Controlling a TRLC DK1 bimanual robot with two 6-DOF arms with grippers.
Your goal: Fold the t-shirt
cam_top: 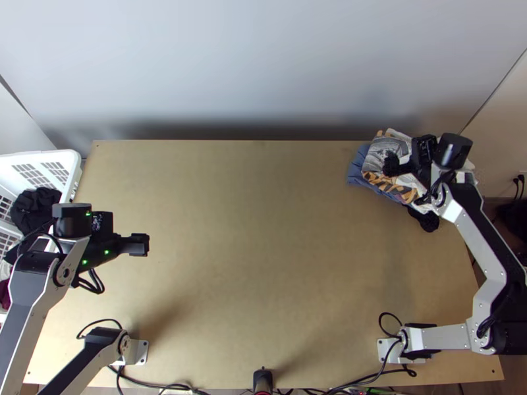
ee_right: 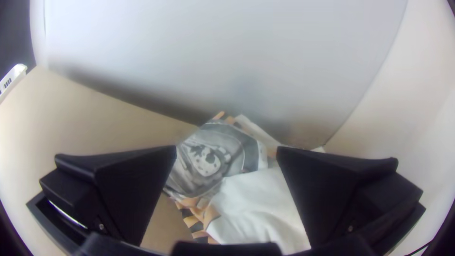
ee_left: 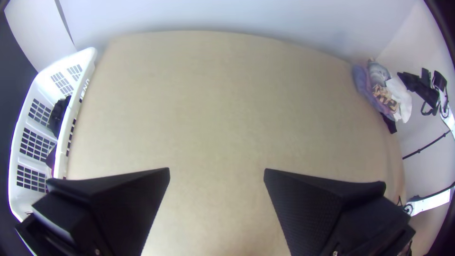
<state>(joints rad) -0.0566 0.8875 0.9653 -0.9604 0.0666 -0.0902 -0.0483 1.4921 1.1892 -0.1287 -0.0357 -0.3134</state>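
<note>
The left gripper (cam_top: 139,245) is above the near left part of the light wooden table (cam_top: 263,230), its fingers wide apart with bare wood seen between them. Just to their left stands a white slatted basket (cam_top: 71,161), dark cloth (cam_top: 33,205) bunched inside.

Farther off, well to the right of those fingers, the right gripper (cam_top: 393,164) is over a pile of clothes (cam_top: 384,153) at the table's far right corner. Its fingers are also wide apart; the right wrist view shows a grey printed piece (ee_right: 206,156) and white cloth (ee_right: 251,199) between them. Which layer is the t-shirt, and which way it points, I cannot tell. The pile's long axis slants from far left to near right; an orange-and-black patterned edge (cam_top: 382,183) runs the same way. Blue cloth (cam_top: 356,168) shows left of the fingers, black cloth (cam_top: 427,221) on their near right side. The grey piece bears a pale figure with dark spots. Beyond the far table edge rises a plain pale wall (cam_top: 263,66).
</note>
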